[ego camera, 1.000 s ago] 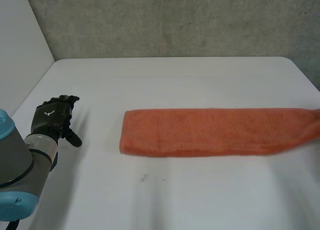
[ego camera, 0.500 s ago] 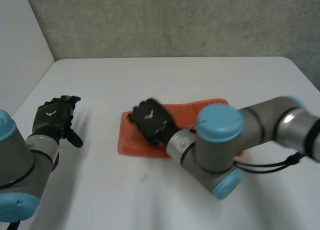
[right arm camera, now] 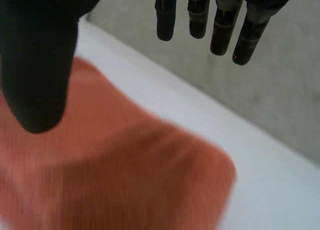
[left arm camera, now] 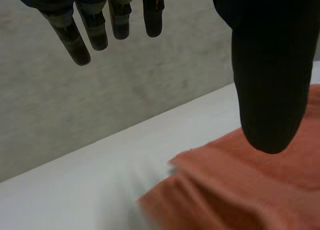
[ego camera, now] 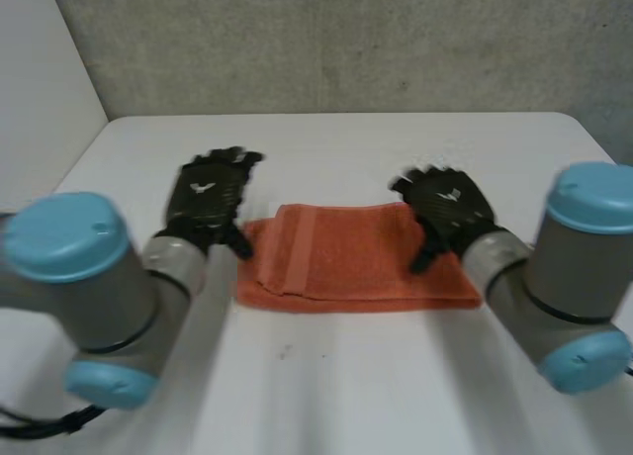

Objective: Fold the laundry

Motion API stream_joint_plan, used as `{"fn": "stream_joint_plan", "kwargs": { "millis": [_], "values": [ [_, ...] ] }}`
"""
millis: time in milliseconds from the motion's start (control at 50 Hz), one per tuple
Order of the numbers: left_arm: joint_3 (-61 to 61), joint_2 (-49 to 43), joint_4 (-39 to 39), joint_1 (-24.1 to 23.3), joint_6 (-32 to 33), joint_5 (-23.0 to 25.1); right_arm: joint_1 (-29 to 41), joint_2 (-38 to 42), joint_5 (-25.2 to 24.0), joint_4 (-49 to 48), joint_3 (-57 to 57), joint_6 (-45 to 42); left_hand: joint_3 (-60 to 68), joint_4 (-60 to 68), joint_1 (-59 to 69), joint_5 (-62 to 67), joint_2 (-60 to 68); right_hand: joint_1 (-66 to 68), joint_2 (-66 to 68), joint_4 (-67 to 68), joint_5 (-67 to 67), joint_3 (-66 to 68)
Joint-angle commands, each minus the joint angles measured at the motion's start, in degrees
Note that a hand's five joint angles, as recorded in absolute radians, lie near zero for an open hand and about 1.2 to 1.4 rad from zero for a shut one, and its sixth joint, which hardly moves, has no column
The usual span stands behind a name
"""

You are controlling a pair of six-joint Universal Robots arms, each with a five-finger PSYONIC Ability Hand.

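Note:
An orange towel [ego camera: 361,262] lies folded in half on the white table [ego camera: 346,386], its top layer's hemmed edge near its left end. My left hand [ego camera: 208,193] hovers open at the towel's left end, fingers straight. My right hand [ego camera: 450,210] is open over the towel's right end, at the fold. In the left wrist view my left hand [left arm camera: 270,85] hangs above the towel [left arm camera: 235,190] with a corner under its thumb and nothing held. In the right wrist view my right hand [right arm camera: 37,65] is spread above the towel [right arm camera: 110,180], holding nothing.
A grey concrete wall [ego camera: 346,40] runs behind the table's far edge. A white wall [ego camera: 40,89] stands at the left. Both arms reach in from the near corners, with bare table between them in front of the towel.
The towel was a long strip; my right hand carried its right end over to the left, let go and drew back to the fold. My left hand moved in to the towel's left end.

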Motion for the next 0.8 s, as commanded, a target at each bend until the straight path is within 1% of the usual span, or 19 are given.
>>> {"fn": "stream_joint_plan", "kwargs": {
  "millis": [20,60,100,160,200,220,260,280,300,480,520,540,580,600,640,660,700,760,800],
  "values": [
    [10.9,-11.4,-1.0,-3.5,0.2,-0.1,-8.1,-0.4,-4.5,-2.1,9.0,-1.1,0.7,0.6,-0.2,-1.7,0.8,-2.2,-2.8,-3.5,-4.2,-2.4],
    [11.7,-12.7,-1.4,-3.4,0.4,-0.1,-9.3,-0.2,-5.3,-2.9,9.7,-1.2,0.7,0.6,-0.2,-1.7,0.8,-0.4,-1.0,-1.7,-2.5,-0.6],
    [11.8,-13.3,-1.6,-3.5,0.5,-0.1,-10.1,0.8,-6.1,-4.2,10.1,-1.8,0.7,0.6,-0.2,-1.7,0.8,12.1,11.5,10.8,10.1,11.9],
    [11.1,-13.3,-1.8,-3.4,0.5,-0.3,-10.5,1.7,-6.1,-4.9,10.1,-2.4,0.7,0.6,-0.2,-1.7,0.8,20.4,19.8,19.2,18.4,20.2],
    [9.2,-11.8,-2.0,-3.1,0.3,-0.6,-11.1,3.7,-6.2,-5.5,9.6,-3.7,0.5,0.4,-0.4,-1.9,0.6,39.0,38.4,37.7,37.0,38.8],
    [9.1,-11.8,-2.0,-3.1,0.3,-0.6,-11.1,3.7,-6.2,-5.5,9.6,-3.8,0.5,0.4,-0.4,-1.9,0.6,39.1,38.5,37.8,37.1,38.9],
    [7.8,-10.1,-2.3,-2.9,0.3,-0.7,-13.0,5.2,-6.3,-5.0,8.8,-6.1,0.5,0.4,-0.4,-1.9,0.6,57.7,57.1,56.4,55.6,57.5],
    [6.3,-8.4,-2.3,-2.5,0.3,-1.0,-13.0,5.2,-6.4,-5.0,8.8,-6.1,0.5,0.4,-0.4,-1.9,0.6,57.8,57.2,56.5,55.7,57.6],
    [4.5,-6.5,-2.3,-2.3,0.3,-1.3,-13.7,5.4,-6.2,-5.1,8.5,-7.5,0.5,0.4,-0.4,-1.9,0.6,67.7,67.1,66.4,65.7,67.5],
    [-3.9,2.9,-2.3,-0.4,-0.1,-3.2,-12.1,3.7,-4.9,-5.2,2.9,-12.6,0.5,0.4,-0.4,-1.9,0.6,67.8,67.2,66.5,65.8,67.6],
    [-6.4,5.0,-2.4,0.1,-0.2,-4.6,-3.8,2.5,-3.6,-4.2,-3.0,-12.1,0.5,0.4,-0.4,-1.9,0.6,67.8,67.2,66.5,65.8,67.6],
    [-6.4,5.1,-2.4,0.1,-0.2,-4.6,-3.7,2.5,-3.6,-4.2,-3.1,-12.1,0.5,0.4,-0.4,-1.9,0.6,67.8,67.2,66.5,65.8,67.6],
    [-8.2,6.4,-2.3,0.7,-0.3,-6.8,5.2,4.0,-2.8,-2.1,-10.1,-11.1,0.5,0.4,-0.4,-1.9,0.6,67.8,67.2,66.5,65.8,67.6],
    [-8.2,6.4,-2.3,0.7,-0.3,-6.8,5.3,4.0,-2.7,-2.1,-10.2,-11.1,0.5,0.4,-0.4,-1.9,0.6,67.8,67.2,66.5,65.8,67.6],
    [-8.9,7.5,-2.4,1.3,-0.3,-8.8,12.6,8.7,-3.6,0.2,-15.8,-11.0,0.5,0.4,-0.4,-1.9,0.6,67.8,67.2,66.5,65.8,67.6],
    [-8.9,7.5,-2.4,1.3,-0.3,-8.8,12.6,8.8,-3.6,0.2,-15.8,-11.0,0.5,0.4,-0.4,-1.9,0.6,67.8,67.2,66.5,65.8,67.6],
    [-9.1,7.9,-2.4,1.4,-0.4,-9.1,19.7,13.3,-4.1,1.3,-19.8,-11.1,0.5,0.4,-0.4,-1.9,0.6,67.8,67.2,66.5,65.8,67.6],
    [-9.5,8.4,-2.4,2.1,-0.4,-9.1,22.2,15.3,-4.4,1.4,-20.6,-11.0,0.5,0.4,-0.4,-1.9,0.6,67.8,67.2,66.5,65.8,67.6],
    [-9.4,8.7,-2.4,2.8,-0.5,-9.0,24.7,19.3,-3.7,2.0,-21.6,-11.1,0.5,0.4,-0.4,-1.9,0.6,67.8,67.2,66.5,65.8,67.6]
  ]
}}
